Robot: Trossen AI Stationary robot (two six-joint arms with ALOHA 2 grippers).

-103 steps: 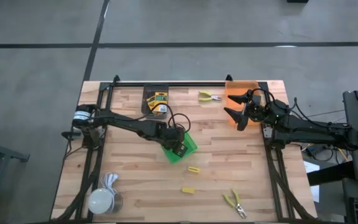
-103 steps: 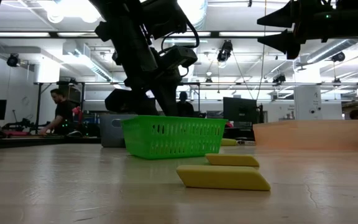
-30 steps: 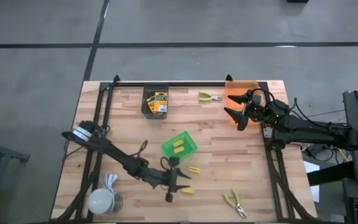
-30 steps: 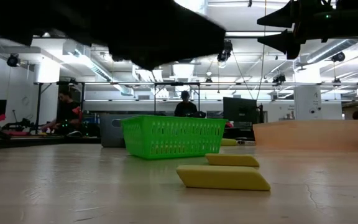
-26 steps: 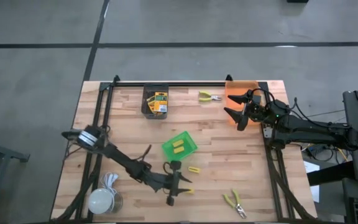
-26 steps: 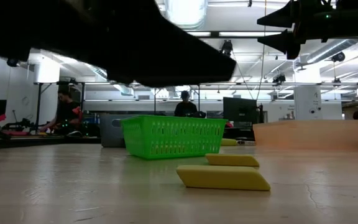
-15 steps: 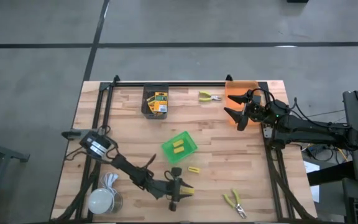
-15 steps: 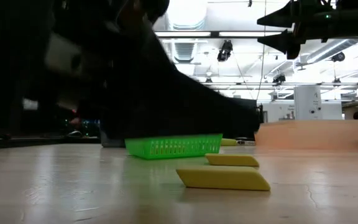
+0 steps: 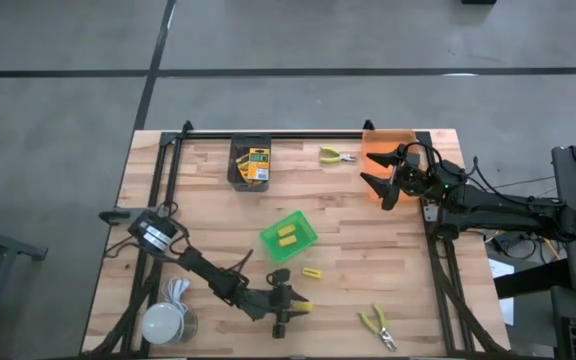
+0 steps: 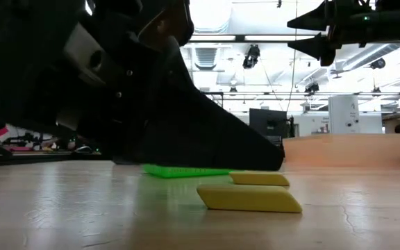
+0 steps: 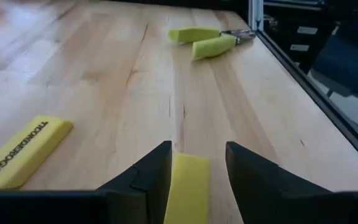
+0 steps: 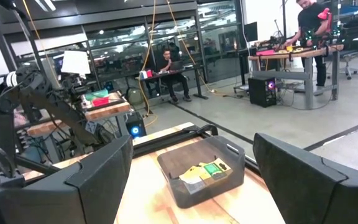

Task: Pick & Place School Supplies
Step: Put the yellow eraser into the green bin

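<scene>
High view: left gripper point(image 9: 284, 311) low over the front of the bench point(image 9: 208, 215), jaws spread around a yellow block point(image 9: 301, 306). Second yellow block point(image 9: 312, 272) just behind it, green basket point(image 9: 289, 236) farther back with two yellow pieces inside. Yellow-handled pliers point(image 9: 378, 325) near the front right corner, another pair of pliers point(image 9: 337, 155) at the back beside the orange bin point(image 9: 388, 142). Grey tray point(image 9: 250, 163) at the back with crayon boxes point(image 9: 257, 165) in it. Right gripper point(image 9: 379, 186) raised by the orange bin, jaws wide and empty.

Low view: left arm looms dark across most of the frame; two yellow blocks point(image 10: 249, 197) lie flat on the wood.

Left wrist view: fingers point(image 11: 149, 174) apart on either side of the block point(image 11: 186, 188), cannot tell whether touching it; second block point(image 11: 25, 151) beside, pliers point(image 11: 207, 41) farther off.

Right wrist view: wide-spread fingers point(image 12: 98, 177) frame the grey tray point(image 12: 201, 170) and its crayon boxes.
</scene>
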